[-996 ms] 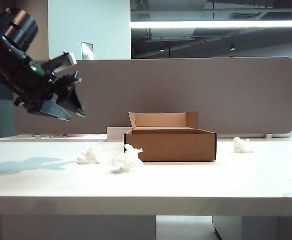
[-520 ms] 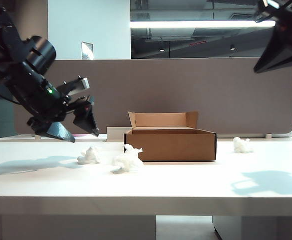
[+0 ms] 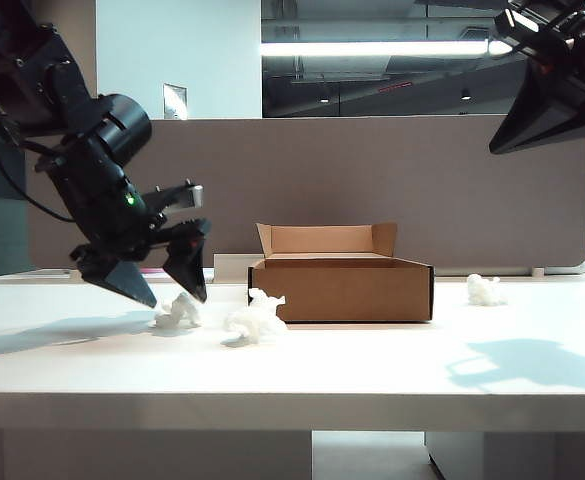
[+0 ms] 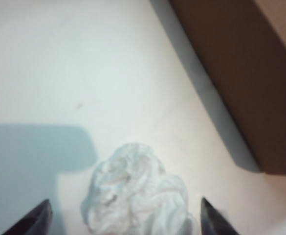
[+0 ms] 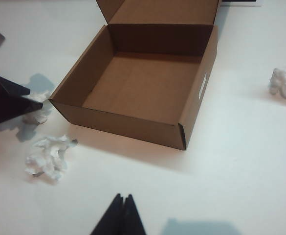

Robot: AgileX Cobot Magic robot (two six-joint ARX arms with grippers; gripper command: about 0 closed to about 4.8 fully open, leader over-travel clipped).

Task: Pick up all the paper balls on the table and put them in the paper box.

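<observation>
Three white paper balls lie on the table (image 3: 372,370). One ball (image 3: 179,310) is left of the paper box (image 3: 342,288), one (image 3: 256,318) lies by its front left corner, and one (image 3: 485,290) is to its right. My left gripper (image 3: 175,297) is open and hangs low over the leftmost ball. In the left wrist view that ball (image 4: 138,193) lies between the two spread fingertips of the left gripper (image 4: 124,205), apart from both. My right gripper (image 3: 497,148) is shut and empty, high at the upper right. The right wrist view shows its closed tips (image 5: 123,197) over bare table, with the open, empty box (image 5: 138,88) ahead of them.
A grey divider panel (image 3: 372,180) stands behind the table. A low white object (image 3: 230,268) sits behind the box's left side. The table's thick front edge (image 3: 292,410) runs across the near side. The box's rear flaps (image 5: 157,11) stand upright.
My left gripper came down and rightwards to the leftmost ball, its jaws spreading wider. My right gripper entered at the upper right and shifted slightly left. The balls and box stayed put.
</observation>
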